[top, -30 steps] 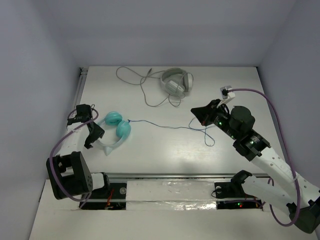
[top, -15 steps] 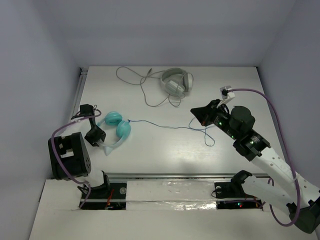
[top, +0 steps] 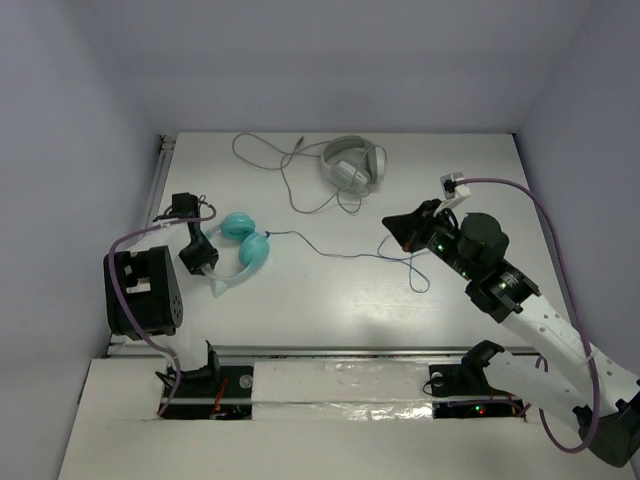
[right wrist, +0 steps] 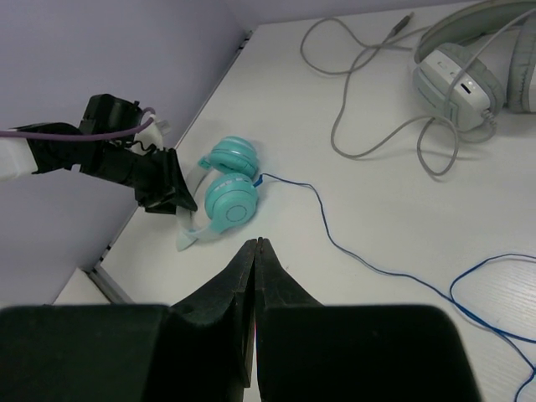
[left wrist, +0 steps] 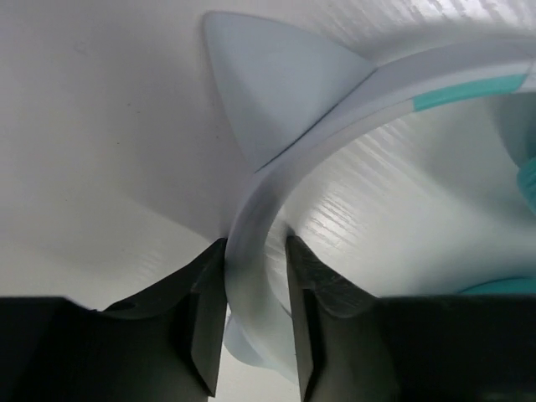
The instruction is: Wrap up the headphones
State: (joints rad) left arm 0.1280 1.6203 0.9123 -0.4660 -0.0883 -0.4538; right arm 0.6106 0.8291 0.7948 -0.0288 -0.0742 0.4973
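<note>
Grey-white headphones [top: 352, 163] lay near the far edge of the white table [top: 330, 295], their grey cable [top: 284, 172] looping loosely to their left

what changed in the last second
The left gripper, part open around the pale headband, pushed the teal over-ear headphones to the right and slightly farther back. The right gripper and the grey-white headphones stayed put.

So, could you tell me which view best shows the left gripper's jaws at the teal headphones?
The left wrist view: the left gripper has the pale headband between its part-open jaws, up close. The top and right wrist views show that gripper at the headphones, but too small to see the contact.
</note>
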